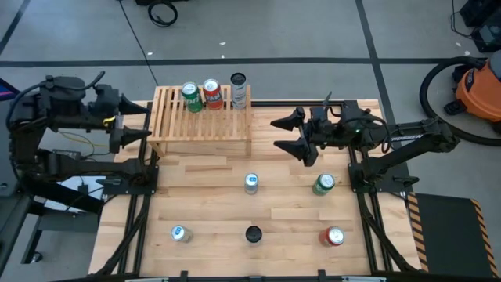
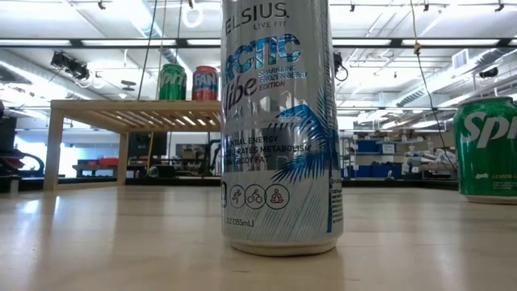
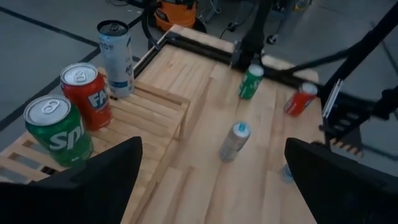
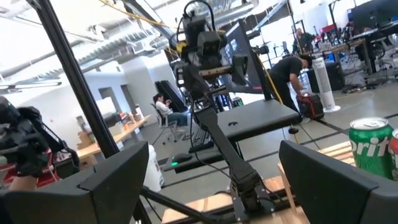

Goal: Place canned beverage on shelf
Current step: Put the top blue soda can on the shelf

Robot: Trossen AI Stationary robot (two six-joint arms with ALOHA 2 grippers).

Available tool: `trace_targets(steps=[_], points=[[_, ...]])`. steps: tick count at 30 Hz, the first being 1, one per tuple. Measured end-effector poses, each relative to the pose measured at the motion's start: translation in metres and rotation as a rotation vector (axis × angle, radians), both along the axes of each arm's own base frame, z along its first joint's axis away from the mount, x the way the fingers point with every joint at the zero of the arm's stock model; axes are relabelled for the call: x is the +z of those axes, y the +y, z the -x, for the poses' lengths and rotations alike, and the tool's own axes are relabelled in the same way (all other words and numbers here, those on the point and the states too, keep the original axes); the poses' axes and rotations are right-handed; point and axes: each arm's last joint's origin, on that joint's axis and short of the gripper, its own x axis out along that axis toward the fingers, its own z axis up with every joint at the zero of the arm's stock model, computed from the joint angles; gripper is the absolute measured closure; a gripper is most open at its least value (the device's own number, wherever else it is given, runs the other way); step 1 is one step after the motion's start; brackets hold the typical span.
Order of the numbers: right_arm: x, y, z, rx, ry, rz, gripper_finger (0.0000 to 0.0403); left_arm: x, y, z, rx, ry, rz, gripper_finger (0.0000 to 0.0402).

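Between the spread dark fingers of the right gripper (image 1: 291, 133) nothing is held; it hangs just right of the shelf (image 1: 202, 121), jaws wide and pointing left toward it. Opposite, the left gripper (image 1: 143, 124) hovers at the shelf's left end, its fingers equally wide and empty, pointing right. The shelf is a low rack of pale wood, thin parallel slats on short square legs, its long axis running left to right along the far side of the plank table (image 1: 211, 227). Three upright cylinders stand in a row on its far slats: a green can (image 1: 190, 96), a red can (image 1: 211, 93) just beside it, and a taller slim silver can (image 1: 239, 90) at the right end. Nearer on the table, well apart, stand a slim pale can (image 1: 250, 183), a green can (image 1: 323, 184), a red can (image 1: 334, 236), a blue-topped can (image 1: 179, 233) and a dark-topped can (image 1: 254, 233). From table height that last can fills the picture, its top cut off and its glossy printed lettering partly cropped, hiding the right part of the shelf behind it.
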Motion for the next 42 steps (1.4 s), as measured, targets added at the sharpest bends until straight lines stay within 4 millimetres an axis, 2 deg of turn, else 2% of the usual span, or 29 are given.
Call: trace_targets(steps=[8, 11, 16, 24, 28, 30, 33, 37, 42], points=[[0.0, -0.005, 0.0, -0.02, 0.001, 0.0, 0.0031, -0.009, 0.0, 0.001, -0.028, 0.119, 0.016, 0.0005], [-0.005, -0.006, -0.006, -0.027, 0.023, 0.002, 0.0031, -0.009, -0.002, 0.004, -0.027, 0.111, 0.013, 0.0005], [-0.021, -0.006, -0.026, -0.028, 0.084, 0.028, 0.0031, -0.008, -0.006, 0.015, -0.027, 0.078, -0.002, 0.0005], [-0.058, -0.005, -0.061, -0.032, 0.212, 0.125, 0.0031, -0.009, -0.019, 0.048, -0.018, -0.003, -0.018, 0.0005], [-0.073, -0.005, -0.07, -0.038, 0.29, 0.143, 0.0031, -0.009, -0.021, 0.055, 0.0, -0.036, -0.023, 0.0005], [-0.079, -0.006, -0.07, -0.05, 0.347, 0.147, 0.0031, -0.011, -0.02, 0.052, 0.004, -0.05, -0.029, 0.0005], [-0.085, -0.006, -0.067, -0.091, 0.431, 0.153, 0.0031, -0.026, -0.016, 0.043, -0.004, -0.027, -0.04, 0.0005], [-0.09, -0.002, -0.066, -0.088, 0.48, 0.161, 0.0031, -0.056, -0.011, 0.029, -0.006, 0.007, -0.029, 0.0005], [-0.1, 0.008, -0.062, -0.063, 0.58, 0.181, 0.0031, -0.088, -0.008, 0.022, 0.009, -0.024, -0.011, 0.0005]])
